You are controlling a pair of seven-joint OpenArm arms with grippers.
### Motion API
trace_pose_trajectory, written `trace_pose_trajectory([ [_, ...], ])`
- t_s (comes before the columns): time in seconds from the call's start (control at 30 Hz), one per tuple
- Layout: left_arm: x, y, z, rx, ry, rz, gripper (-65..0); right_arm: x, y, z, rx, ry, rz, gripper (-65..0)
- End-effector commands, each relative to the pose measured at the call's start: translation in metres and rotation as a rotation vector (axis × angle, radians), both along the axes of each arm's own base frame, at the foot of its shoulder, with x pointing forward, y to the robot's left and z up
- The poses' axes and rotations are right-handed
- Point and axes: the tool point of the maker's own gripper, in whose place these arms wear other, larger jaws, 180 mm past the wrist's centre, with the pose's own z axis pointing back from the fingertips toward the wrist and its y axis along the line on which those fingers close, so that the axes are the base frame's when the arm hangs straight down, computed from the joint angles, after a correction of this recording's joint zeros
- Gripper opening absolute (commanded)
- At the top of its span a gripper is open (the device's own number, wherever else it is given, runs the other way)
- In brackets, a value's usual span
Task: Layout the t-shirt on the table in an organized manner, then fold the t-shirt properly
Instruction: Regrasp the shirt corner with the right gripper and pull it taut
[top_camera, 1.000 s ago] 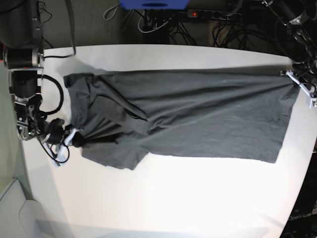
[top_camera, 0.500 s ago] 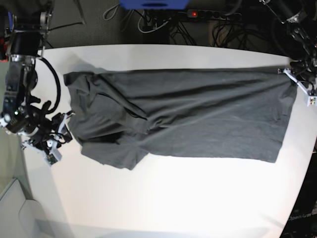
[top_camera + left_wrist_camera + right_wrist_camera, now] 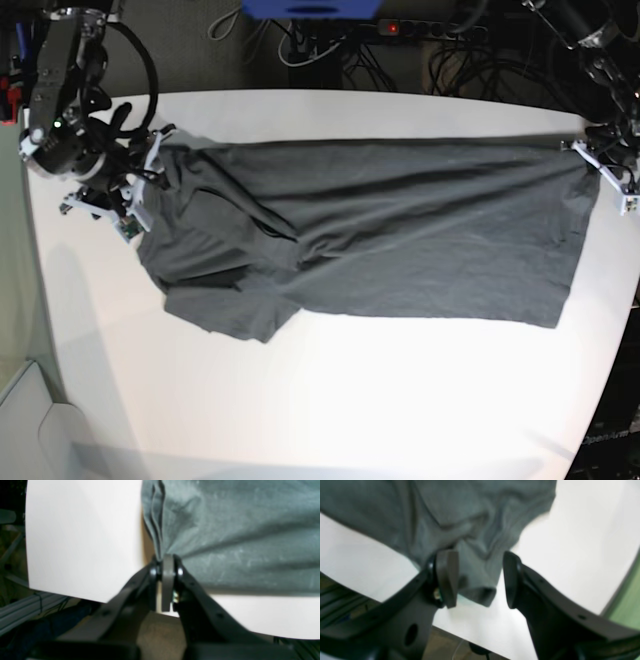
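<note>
Across the table point(image 3: 330, 400) the t-shirt point(image 3: 400, 240) is lying stretched while the left gripper point(image 3: 167, 566) is pinching its hem corner and the right gripper point(image 3: 480, 580), jaws apart, is straddling bunched cloth, ideally closing deep before tugging the wrinkles flat.

Beyond your table's far edge: blue box point(image 3: 310, 8) | black power strip point(image 3: 425, 29), red light lit | tangled dark cables point(image 3: 480, 65) on the floor

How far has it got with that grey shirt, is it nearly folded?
Not yet. The t-shirt already lies stretched lengthwise across the table. The left gripper pinches one corner; the right gripper straddles the other end with jaws apart. That end is bunched, so smoothing and all folding remain.
</note>
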Motion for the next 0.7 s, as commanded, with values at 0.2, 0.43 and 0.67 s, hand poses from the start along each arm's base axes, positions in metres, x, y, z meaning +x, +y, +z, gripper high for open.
trace_pose_trajectory([
  [0.2, 0.007, 0.005, 0.011, 0.019, -0.040, 0.003, -64.4, -0.006, 0.011, 0.008, 0.022, -0.020, 0.012, -34.8],
  [0.43, 0.007, 0.005, 0.011, 0.019, -0.040, 0.003, -64.4, -0.014, 0.014, 0.001, 0.021, 0.024, 0.001, -34.9],
  [0.67, 0.008, 0.004, 0.011, 0.018, -0.040, 0.001, -64.4, -0.011, 0.027, 0.002, 0.067, 0.013, -0.007, -34.8],
])
